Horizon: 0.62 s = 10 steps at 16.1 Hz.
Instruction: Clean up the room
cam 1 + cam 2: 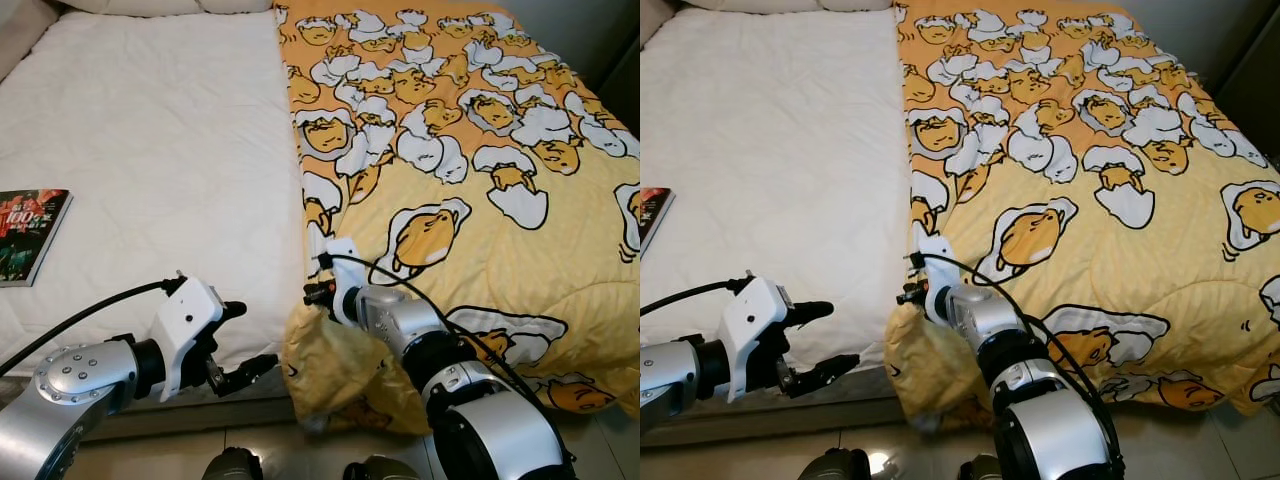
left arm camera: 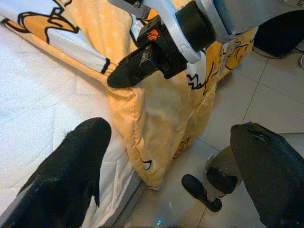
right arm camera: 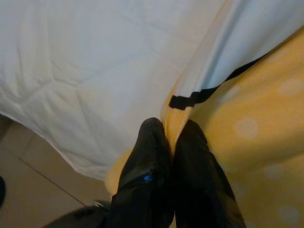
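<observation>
A yellow blanket [image 1: 470, 190] printed with egg characters covers the right half of the bed, over a white mattress pad [image 1: 150, 150]. Its near left corner [image 1: 330, 360] hangs bunched over the bed's front edge. My right gripper [image 3: 172, 133] is shut on the blanket's left edge close to that corner, seen in the head view as the right gripper [image 1: 312, 292]. My left gripper [image 1: 245, 340] is open at the bed's front edge, just left of the hanging corner, with nothing between its fingers [image 2: 71, 166].
A book [image 1: 25, 235] with a dark cover lies on the white pad at the far left. Pillows [image 1: 150, 5] line the head of the bed. Pale tiled floor [image 2: 266, 99] runs along the bed's front.
</observation>
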{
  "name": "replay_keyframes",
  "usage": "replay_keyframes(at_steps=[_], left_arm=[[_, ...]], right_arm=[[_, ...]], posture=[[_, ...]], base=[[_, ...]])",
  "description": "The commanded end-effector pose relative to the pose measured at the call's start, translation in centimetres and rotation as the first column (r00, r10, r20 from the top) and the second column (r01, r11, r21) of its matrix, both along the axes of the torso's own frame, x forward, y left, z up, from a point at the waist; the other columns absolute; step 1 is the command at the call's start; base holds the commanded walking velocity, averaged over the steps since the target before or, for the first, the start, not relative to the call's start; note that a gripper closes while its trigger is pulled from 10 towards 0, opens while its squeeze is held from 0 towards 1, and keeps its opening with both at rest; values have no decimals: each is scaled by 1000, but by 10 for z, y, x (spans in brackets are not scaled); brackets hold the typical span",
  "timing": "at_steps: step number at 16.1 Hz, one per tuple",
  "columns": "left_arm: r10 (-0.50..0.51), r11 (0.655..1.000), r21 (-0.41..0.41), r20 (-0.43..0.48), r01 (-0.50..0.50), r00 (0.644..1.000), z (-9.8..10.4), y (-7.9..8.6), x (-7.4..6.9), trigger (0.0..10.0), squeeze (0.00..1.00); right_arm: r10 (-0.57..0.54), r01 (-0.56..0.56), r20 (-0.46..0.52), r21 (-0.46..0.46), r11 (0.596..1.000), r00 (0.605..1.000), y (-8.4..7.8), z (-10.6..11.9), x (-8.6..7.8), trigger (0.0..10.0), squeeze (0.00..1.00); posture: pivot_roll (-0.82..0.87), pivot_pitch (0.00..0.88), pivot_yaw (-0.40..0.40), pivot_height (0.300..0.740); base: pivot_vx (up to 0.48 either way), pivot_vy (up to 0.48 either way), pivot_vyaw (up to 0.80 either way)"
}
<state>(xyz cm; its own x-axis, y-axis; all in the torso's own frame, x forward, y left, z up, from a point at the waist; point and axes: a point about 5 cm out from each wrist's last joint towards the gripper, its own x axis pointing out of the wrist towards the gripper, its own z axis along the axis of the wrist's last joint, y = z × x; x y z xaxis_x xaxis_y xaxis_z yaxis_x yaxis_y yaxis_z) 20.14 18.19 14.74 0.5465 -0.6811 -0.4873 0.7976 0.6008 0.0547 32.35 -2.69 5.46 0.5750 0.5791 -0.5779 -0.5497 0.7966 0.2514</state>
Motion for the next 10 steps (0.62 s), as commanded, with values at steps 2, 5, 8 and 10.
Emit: replay_keyframes(at_steps=[2, 5, 8, 10], left_arm=[[-2, 1000, 16, 11, 2, 1000, 1, 0, 1, 10000, 0], [28, 999, 28, 33, -29, 999, 0, 3, 5, 10000, 0], [42, 999, 33, 44, -43, 998, 0, 4, 6, 10000, 0], [55, 998, 36, 51, -57, 997, 1, 6, 6, 10000, 0]], right_arm=[[69, -72, -81, -36, 997, 994, 16, -20, -21, 3059, 0], [53, -53, -49, 4, 999, 997, 23, -18, -21, 10000, 0], [53, -53, -6, 82, 995, 999, 25, -11, -17, 10000, 1000], [55, -63, 61, 146, 987, 997, 21, 1, -10, 10000, 1000]], posture=[[-48, 86, -44, 740], [-47, 91, -45, 740], [-42, 92, -48, 740], [-41, 94, -50, 740]], base=[[0, 0, 0], [0, 0, 0], [0, 0, 0], [0, 0, 0]])
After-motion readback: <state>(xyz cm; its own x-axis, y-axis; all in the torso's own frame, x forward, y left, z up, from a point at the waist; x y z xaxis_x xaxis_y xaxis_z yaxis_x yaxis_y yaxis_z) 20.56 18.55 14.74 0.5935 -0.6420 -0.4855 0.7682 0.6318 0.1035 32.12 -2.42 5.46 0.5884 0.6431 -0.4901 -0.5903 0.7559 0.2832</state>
